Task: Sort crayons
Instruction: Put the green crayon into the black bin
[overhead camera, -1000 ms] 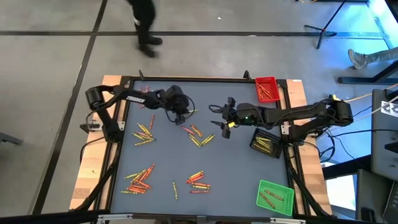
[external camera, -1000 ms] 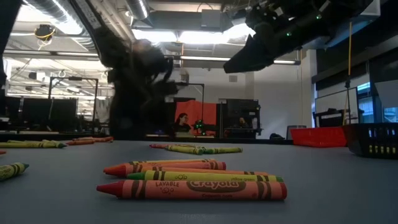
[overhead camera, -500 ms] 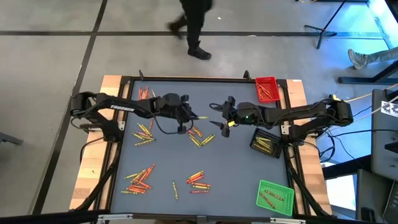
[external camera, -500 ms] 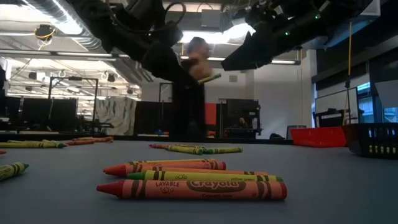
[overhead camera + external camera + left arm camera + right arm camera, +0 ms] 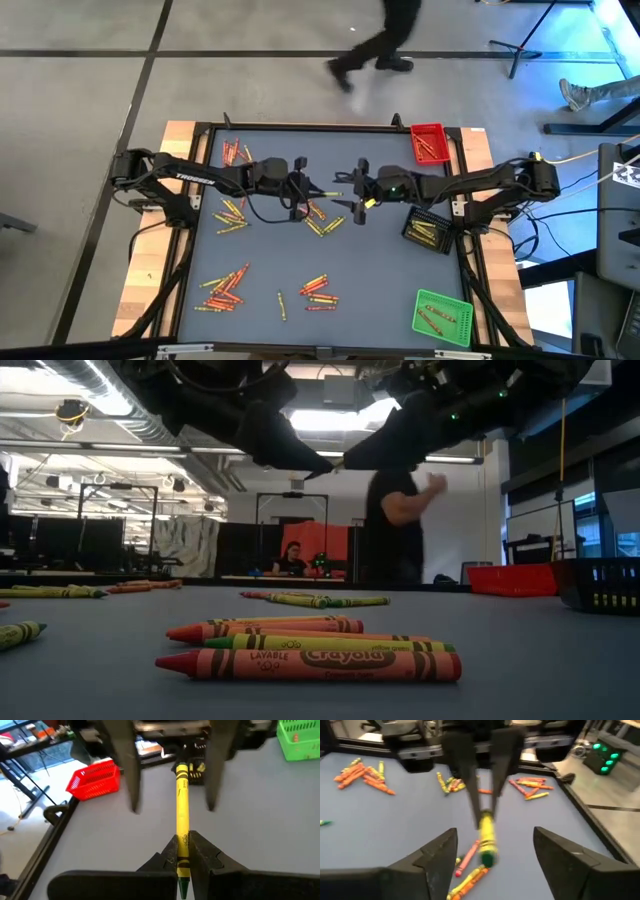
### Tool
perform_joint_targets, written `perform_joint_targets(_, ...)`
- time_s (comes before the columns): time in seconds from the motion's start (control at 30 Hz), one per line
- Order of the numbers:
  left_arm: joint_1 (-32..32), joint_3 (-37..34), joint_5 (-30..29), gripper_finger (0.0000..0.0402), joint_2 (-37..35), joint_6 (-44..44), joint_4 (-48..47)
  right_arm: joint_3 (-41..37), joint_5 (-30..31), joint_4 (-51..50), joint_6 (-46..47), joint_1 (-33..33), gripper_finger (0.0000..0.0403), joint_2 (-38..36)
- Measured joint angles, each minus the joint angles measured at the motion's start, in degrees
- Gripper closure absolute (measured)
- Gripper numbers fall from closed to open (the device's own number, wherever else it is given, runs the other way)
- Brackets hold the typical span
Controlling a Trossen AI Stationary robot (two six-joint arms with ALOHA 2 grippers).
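Having swung in, our left claw [image 5: 182, 857], clamped on a yellow crayon [image 5: 181, 815], now pokes it between the wide-open fingers of our right claw [image 5: 492, 852], so a handover looks ready.

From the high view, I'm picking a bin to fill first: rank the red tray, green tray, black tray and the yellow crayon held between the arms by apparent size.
1. green tray, largest
2. black tray and red tray, too alike to separate
3. yellow crayon in the left claw, smallest
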Motion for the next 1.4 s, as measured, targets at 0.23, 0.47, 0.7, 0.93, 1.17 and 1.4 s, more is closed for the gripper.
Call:
perform_joint_targets(0.23, 0.0, 0.0, -0.4, 0.0392, 0.0, -0.3, -0.2, 0.6, -0.1, 0.2, -1.6, 0.0, 0.0239, 0.4)
perform_joint_targets(0.47, 0.0, 0.0, -0.5, 0.0392, 0.0, -0.5, 1.2, 0.6, 0.5, -0.5, -2.9, 0.0, 0.0355, 0.4)
perform_joint_targets(0.7, 0.0, 0.0, -0.5, 0.0378, 0.0, -1.9, 1.2, 0.6, 0.6, 0.5, -5.1, 0.0, 0.0380, 0.4)
perform_joint_targets(0.93, 0.0, 0.0, -0.5, 0.0309, 0.0, -2.1, 1.1, 1.8, 0.6, -0.6, -6.0, 0.0, 0.0391, 0.3)
perform_joint_targets(1.17, 0.0, 0.0, -1.0, 0.0287, 0.0, -2.1, 0.3, 1.8, 4.7, -4.2, -6.2, 0.1, 0.0392, -0.5)
perform_joint_targets(1.4, 0.0, 0.0, -5.0, 0.0286, 0.0, -1.9, -0.5, 1.8, 5.2, -11.7, -5.4, 0.1, 0.0398, -6.9)
